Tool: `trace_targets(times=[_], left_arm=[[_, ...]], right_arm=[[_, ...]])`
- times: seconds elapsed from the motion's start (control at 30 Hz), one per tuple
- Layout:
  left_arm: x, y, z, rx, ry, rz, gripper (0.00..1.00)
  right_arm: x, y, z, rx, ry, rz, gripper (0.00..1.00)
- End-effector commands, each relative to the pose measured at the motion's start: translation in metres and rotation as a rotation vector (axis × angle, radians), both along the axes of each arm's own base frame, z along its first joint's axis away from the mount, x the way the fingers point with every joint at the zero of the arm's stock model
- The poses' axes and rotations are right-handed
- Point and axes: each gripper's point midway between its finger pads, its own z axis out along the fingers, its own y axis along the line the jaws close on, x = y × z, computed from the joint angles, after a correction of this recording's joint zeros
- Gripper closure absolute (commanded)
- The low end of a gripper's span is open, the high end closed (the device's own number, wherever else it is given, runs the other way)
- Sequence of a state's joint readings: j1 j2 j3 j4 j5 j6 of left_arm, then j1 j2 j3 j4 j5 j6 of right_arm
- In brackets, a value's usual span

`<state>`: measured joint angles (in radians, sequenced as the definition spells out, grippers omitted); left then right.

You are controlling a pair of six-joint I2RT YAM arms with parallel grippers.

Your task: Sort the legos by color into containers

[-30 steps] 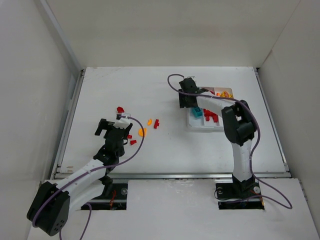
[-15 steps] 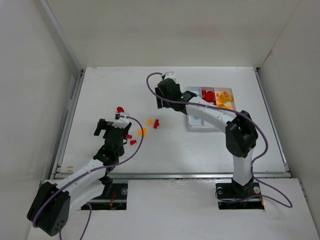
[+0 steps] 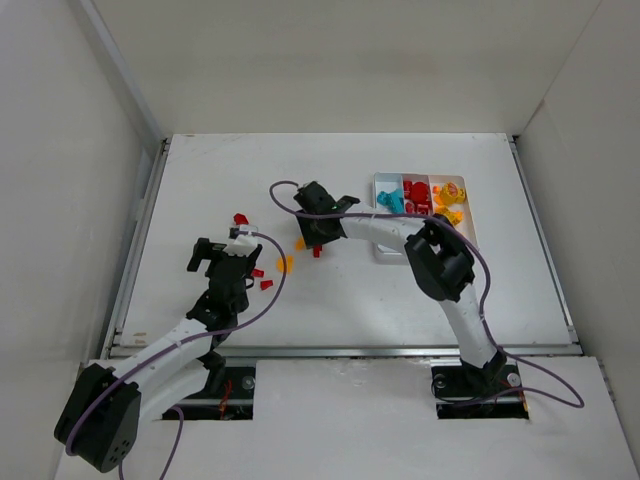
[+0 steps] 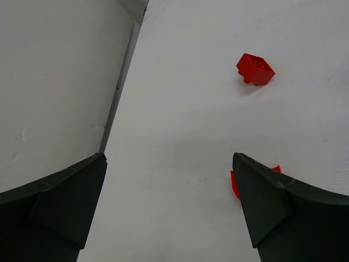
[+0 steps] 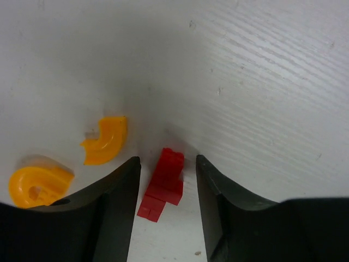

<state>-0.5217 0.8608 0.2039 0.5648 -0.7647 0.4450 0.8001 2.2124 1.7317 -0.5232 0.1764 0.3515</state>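
Note:
My right gripper (image 5: pixel 166 161) is down at the table with its jaws on either side of a red lego (image 5: pixel 163 183). A gap shows on both sides, so it is open and not gripping. From above, this gripper (image 3: pixel 317 238) sits over that red lego (image 3: pixel 315 250), left of the white tray (image 3: pixel 390 250). The tray's containers hold teal (image 3: pixel 390 202), red (image 3: pixel 415 195) and yellow legos (image 3: pixel 450 200). My left gripper (image 4: pixel 168 158) stands wide open and empty over bare table. A red brick (image 4: pixel 255 69) lies ahead of it, and a red piece (image 4: pixel 234 183) peeks from behind its right finger.
Two orange curved pieces (image 5: pixel 104 140) (image 5: pixel 38 186) lie just left of my right fingers. More loose red pieces (image 3: pixel 262 278) lie beside the left gripper (image 3: pixel 228 250). White enclosure walls stand on the left, back and right of the table.
My right arm has swung left from above the tray to the loose legos, and its jaws have narrowed around a red one. The left arm has not moved.

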Motion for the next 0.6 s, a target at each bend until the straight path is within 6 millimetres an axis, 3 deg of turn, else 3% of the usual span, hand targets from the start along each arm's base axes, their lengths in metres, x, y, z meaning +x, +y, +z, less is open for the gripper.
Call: trace_targets(times=[0.0,0.27,0.4,0.47,0.57], left_arm=[[0.001,0.002,0.010,-0.025,-0.055,0.015,0.00],[0.001,0.002,0.010,-0.025,-0.055,0.015,0.00],[0.001,0.002,0.010,-0.025,-0.055,0.015,0.00],[0.001,0.001,0.012,-0.031,-0.062,0.006,0.00],[0.002,-0.002,0.010,-0.021,-0.049,-0.014,0.04]], right_arm=[[0.001,0.015,0.006,0.024,0.008,0.019,0.51],[-0.004,0.018,0.011,0.027,0.006,0.028,0.58],[-0.003,0.016,0.013,0.015,0.004,0.022,0.79],[-0.001,0.013,0.013,0.003,-0.008,0.012,0.96],[0.005,0.014,0.037,0.027,-0.054,-0.001,1.00]])
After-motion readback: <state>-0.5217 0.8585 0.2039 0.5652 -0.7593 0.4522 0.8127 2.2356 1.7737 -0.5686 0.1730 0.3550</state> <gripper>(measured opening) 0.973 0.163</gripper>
